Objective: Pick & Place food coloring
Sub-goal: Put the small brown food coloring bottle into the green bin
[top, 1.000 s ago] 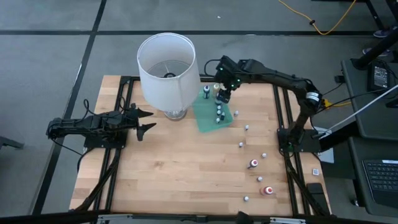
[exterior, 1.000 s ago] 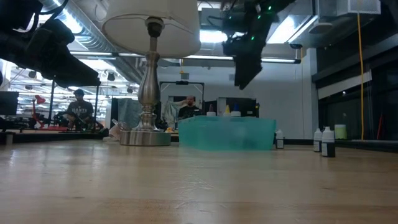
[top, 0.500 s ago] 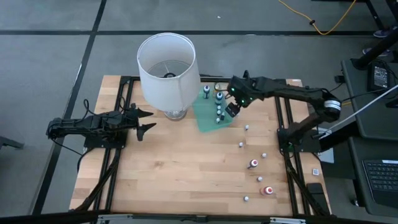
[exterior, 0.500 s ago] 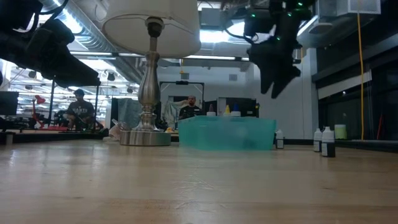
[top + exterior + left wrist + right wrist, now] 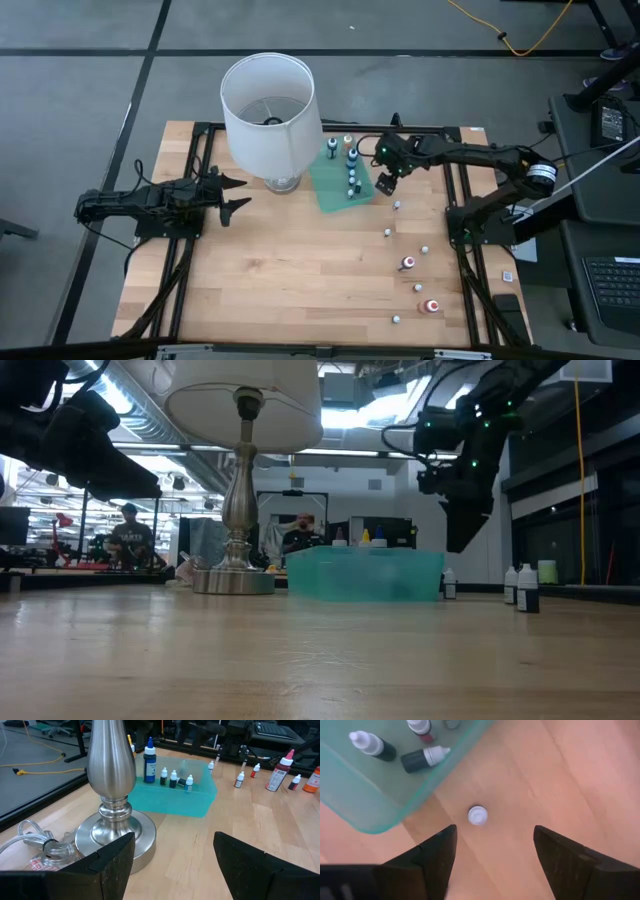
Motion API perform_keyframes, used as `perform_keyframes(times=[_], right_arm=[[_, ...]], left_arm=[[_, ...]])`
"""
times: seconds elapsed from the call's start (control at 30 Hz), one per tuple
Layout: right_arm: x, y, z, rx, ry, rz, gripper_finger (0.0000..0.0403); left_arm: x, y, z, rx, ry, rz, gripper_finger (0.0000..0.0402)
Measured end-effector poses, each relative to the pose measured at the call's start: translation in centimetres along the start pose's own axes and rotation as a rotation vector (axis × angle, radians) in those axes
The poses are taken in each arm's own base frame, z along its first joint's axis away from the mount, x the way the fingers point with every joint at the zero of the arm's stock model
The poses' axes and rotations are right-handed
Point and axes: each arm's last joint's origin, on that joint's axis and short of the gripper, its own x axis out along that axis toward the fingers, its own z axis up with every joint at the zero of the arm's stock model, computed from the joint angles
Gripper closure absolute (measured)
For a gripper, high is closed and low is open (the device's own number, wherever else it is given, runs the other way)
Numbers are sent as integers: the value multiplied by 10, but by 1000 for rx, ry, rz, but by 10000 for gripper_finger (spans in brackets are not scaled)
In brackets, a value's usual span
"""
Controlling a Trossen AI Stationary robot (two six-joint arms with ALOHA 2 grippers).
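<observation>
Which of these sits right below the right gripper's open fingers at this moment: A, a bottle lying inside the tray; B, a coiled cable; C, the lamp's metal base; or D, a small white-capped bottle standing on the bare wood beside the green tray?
D: the right wrist view shows the right gripper open above a lone white-capped bottle standing on the wood just outside the green tray.

Wide bare desk (image 5: 290, 270) across lower left and centre of the high view, open for passing. Lamp (image 5: 268, 110) with big shade blocks upper centre; green tray (image 5: 335, 185) touches its right side. Loose food coloring bottles (image 5: 407, 263) scattered down the right edge, narrow gaps between them.
</observation>
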Motion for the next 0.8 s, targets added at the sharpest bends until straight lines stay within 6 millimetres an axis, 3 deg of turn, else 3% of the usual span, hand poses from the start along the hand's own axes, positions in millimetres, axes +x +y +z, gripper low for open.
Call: perform_keyframes(times=[0.53, 0.8], right_arm=[[36, -4, 5, -53, 41, 50, 138], [50, -6, -3, -43, 52, 55, 138]], left_arm=[[0, 0, 0, 0, 0, 0, 136], [0, 0, 0, 0, 0, 0, 133]])
